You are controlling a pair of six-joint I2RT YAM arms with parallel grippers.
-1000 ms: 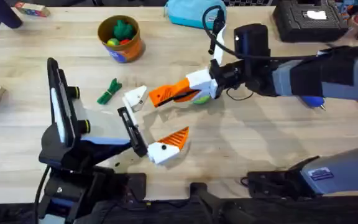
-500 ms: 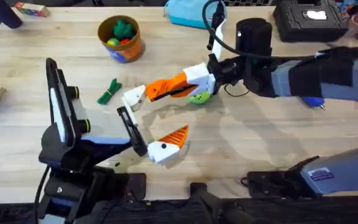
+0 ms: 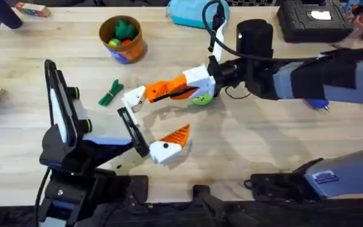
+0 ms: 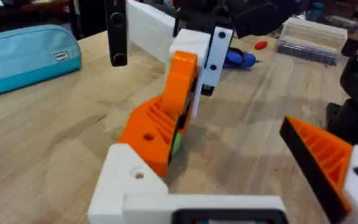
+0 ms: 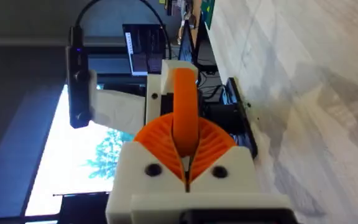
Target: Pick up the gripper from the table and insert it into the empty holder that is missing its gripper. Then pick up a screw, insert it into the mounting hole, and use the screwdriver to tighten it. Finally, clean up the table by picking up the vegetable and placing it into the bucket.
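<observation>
Since the earlier frame the gripper (image 3: 135,98), pinched between the right gripper's (image 3: 145,96) pressed-together orange fingers (image 3: 169,90), has barely moved and hangs just above the holder's bare end. The left gripper (image 3: 150,142) carries one finger, so no closure is possible. The wedge should be lined up squarely with the bar before being pushed in. The vegetable (image 3: 110,93) lies on the counter (image 3: 244,151) beside the holder, unmoved.

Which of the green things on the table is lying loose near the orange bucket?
The dark-green vegetable, long with a forked end, lying below the bucket. The lime-green disc sits under the right gripper.
</observation>
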